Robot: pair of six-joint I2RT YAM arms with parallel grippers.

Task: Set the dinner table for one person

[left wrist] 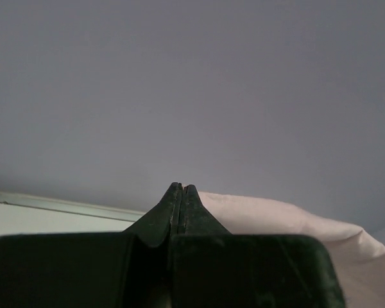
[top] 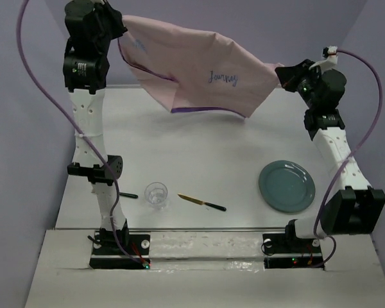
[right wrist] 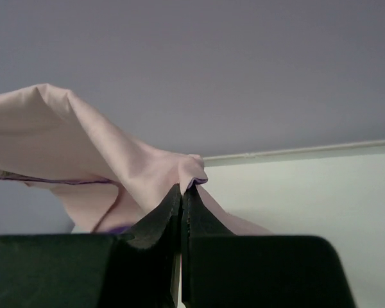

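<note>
Currently left gripper (top: 120, 31) and right gripper (top: 281, 72) each pinch a pink cloth (top: 199, 74) corner, slung above the dinner table (top: 199, 154) far side (plate (top: 287, 186), knife (top: 201, 203), glass (top: 156, 194) sit near).

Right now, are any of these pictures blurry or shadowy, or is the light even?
Top external view: even, soft light, everything sharp, with only a faint shadow on the dinner table under the raised pink cloth. Left wrist view: the left gripper sits close to the lens, dark and slightly soft-edged. Right wrist view: the right gripper is dark too, the pinched cloth gently lit.
</note>
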